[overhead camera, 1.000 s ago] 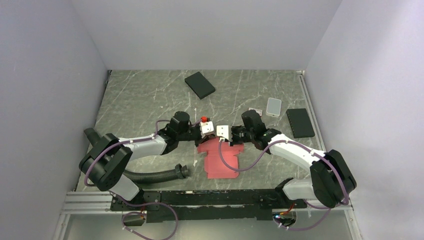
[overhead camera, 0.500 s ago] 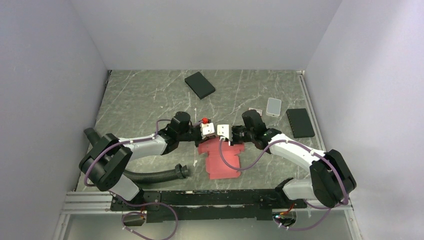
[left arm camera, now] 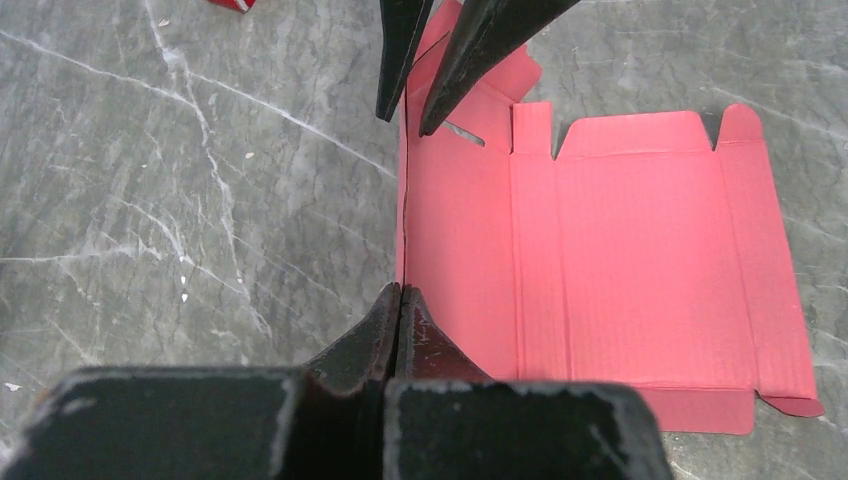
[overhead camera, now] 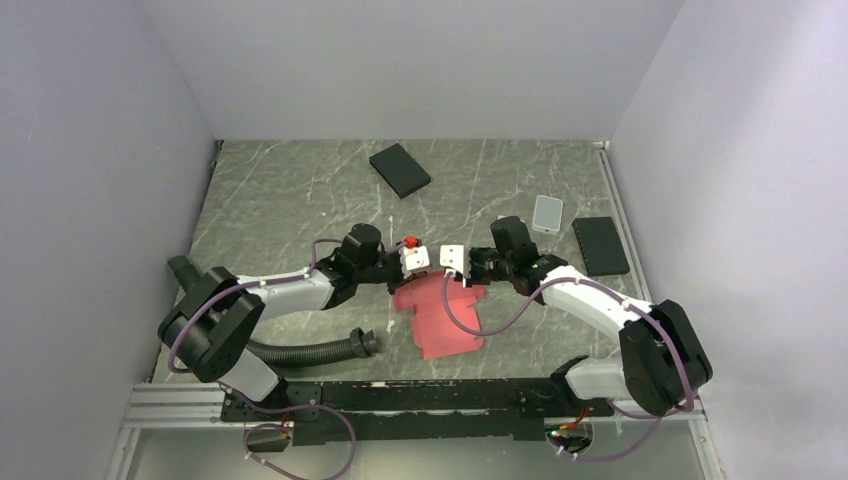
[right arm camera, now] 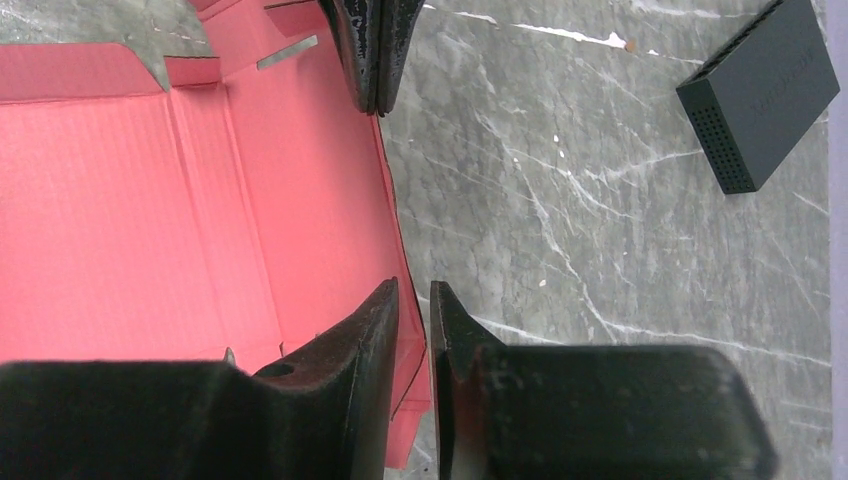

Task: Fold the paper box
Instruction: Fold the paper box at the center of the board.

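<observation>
Centrally, left pincer point(left arm camera: 400, 291) clenched on paper box point(left arm camera: 640, 250) edge, right pincer point(right arm camera: 414, 290) slightly parted alongside.

No text can be read in any view.
The only trace of lettering is a faint tone-on-tone mark on the top face of the dark grey flat rectangular box point(right arm camera: 760, 95) lying on the grey marbled table point(right arm camera: 600, 250); it is too dim and small to make out. The pinkish-red die-cut cardboard sheet point(left arm camera: 640, 270) shows plain surfaces. The small red-and-white carton point(left arm camera: 232, 4) is cropped, its print unreadable.
</observation>
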Available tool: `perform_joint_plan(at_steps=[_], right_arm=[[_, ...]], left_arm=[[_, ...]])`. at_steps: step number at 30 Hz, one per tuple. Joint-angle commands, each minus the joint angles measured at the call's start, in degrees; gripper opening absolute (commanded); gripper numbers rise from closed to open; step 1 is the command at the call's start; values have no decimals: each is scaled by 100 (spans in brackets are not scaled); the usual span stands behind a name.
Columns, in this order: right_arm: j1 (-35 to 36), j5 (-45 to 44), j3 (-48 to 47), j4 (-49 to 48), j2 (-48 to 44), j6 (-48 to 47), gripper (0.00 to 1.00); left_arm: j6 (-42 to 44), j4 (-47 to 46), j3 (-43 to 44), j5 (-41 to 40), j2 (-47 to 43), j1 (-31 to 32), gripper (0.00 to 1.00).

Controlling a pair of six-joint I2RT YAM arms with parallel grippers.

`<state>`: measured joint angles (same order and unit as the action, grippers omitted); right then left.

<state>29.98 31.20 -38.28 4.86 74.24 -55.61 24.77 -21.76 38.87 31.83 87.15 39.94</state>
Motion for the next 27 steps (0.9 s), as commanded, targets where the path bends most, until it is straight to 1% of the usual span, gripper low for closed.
perform_joint_plan(at_steps=[1,12,17,21,23,26,27], right_arm=[[-27,209,-155,0,-74,-144,22],[-27,207,-130,-75,150,-289,24],[-27,286,-52,-299,227,-308,24],[-27,369,47,-459,235,-393,17],[-27,370,74,-635,232,-393,11],[-31,379,103,-639,243,-481,1],[-31,378,120,-624,243,-527,0]], left_arm=[[175,-110,68,15,-120,-5,0],[151,-187,51,60,-119,-7,0],[142,-239,25,102,-120,-5,0],[124,-293,6,139,-120,-4,0],[128,-285,6,156,-120,-4,0],[120,-309,-1,152,-118,-5,0],[116,-322,-2,149,-120,-4,0]])
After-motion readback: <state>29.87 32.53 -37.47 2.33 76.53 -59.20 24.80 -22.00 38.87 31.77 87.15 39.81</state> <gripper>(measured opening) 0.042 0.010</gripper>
